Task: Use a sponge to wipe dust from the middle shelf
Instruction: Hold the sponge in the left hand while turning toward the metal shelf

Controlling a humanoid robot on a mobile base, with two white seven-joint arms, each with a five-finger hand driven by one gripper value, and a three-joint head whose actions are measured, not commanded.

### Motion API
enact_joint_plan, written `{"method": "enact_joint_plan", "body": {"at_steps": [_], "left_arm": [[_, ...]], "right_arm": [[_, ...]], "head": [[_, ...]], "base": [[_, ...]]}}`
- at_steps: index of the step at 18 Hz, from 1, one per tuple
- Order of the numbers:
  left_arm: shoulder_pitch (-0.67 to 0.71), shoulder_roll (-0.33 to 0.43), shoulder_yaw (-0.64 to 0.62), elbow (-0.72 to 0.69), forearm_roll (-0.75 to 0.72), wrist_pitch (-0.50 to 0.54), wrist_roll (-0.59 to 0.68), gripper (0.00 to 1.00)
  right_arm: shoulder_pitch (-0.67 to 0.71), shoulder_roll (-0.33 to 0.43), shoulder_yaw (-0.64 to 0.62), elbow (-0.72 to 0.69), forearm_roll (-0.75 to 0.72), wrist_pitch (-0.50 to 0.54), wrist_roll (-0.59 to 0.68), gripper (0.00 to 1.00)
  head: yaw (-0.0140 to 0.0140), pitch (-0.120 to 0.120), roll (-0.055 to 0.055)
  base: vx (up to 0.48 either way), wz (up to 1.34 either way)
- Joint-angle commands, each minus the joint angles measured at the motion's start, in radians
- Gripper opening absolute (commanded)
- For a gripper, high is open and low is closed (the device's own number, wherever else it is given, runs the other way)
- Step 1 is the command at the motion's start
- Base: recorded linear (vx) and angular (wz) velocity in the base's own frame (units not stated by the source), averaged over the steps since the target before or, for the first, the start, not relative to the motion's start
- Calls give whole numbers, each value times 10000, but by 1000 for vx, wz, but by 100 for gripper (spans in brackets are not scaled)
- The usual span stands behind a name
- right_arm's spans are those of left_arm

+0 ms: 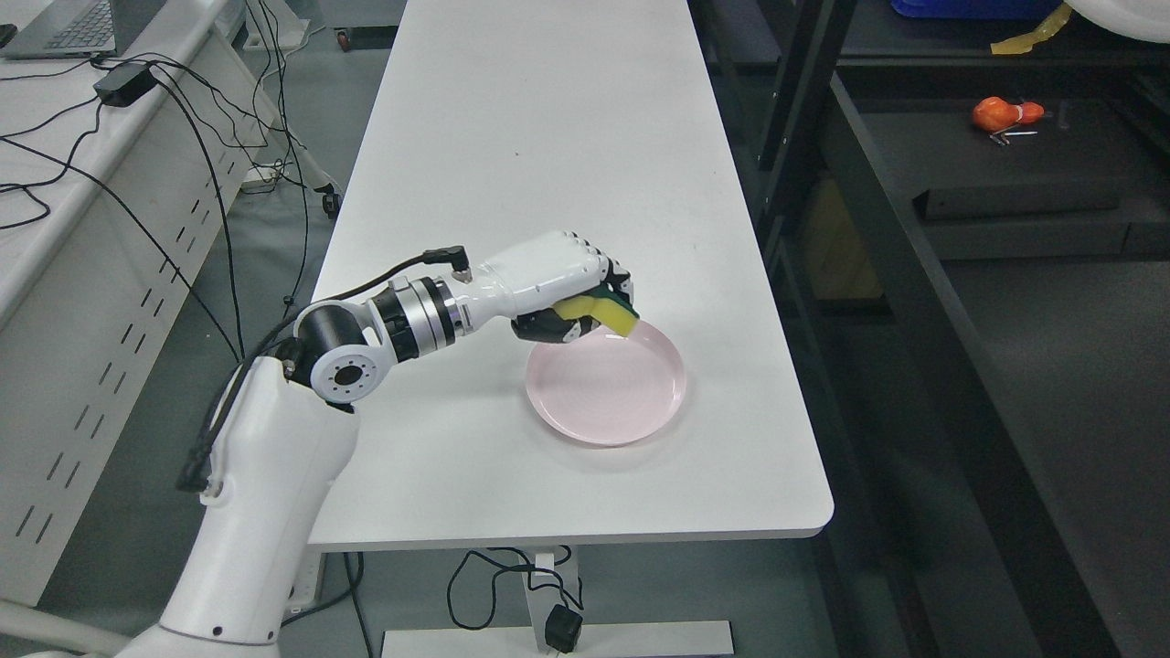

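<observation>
I see my left hand (567, 283) at the frame's center, its fingers (548, 327) curled tight around the yellow-and-green sponge (611, 309). The sponge's yellow end hangs over the top rim of the pink plate (622, 402), which sits on the white desk (548, 137). A dark shelf (1005, 238) runs along the right.

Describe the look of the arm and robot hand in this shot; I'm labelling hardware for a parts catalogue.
The left arm has glossy white shells, a silver ribbed wrist ring with black bands, and a round white elbow joint with bolt holes. Black cables run along it. The robot hand has a white back and black fingers.
</observation>
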Motion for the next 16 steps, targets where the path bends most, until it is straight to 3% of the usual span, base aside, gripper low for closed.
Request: {"method": "enact_joint_plan", "body": {"at_steps": [1,3,7,16], "left_arm": [[512,-570,4078,-383,4639,1737,1097,0],[1308,-570,4109,-1040,5750,3043,2507,1],[3196,-570,3695,-2298,7378,4273,4843,0],[4901,-570,3787,-4248,7917,4583,4907,0]], "right_arm": [[1,-175,10,-175,0,4,8,100],[1,-175,-5,-175,0,4,8,100],[1,-175,10,-175,0,4,8,100],[1,-175,-5,-175,0,4,8,100]], "head": [[0,0,0],[0,0,0],[0,0,0],[0,0,0]], "base": [[0,0],[0,0],[-37,-71],[-138,-117]]}}
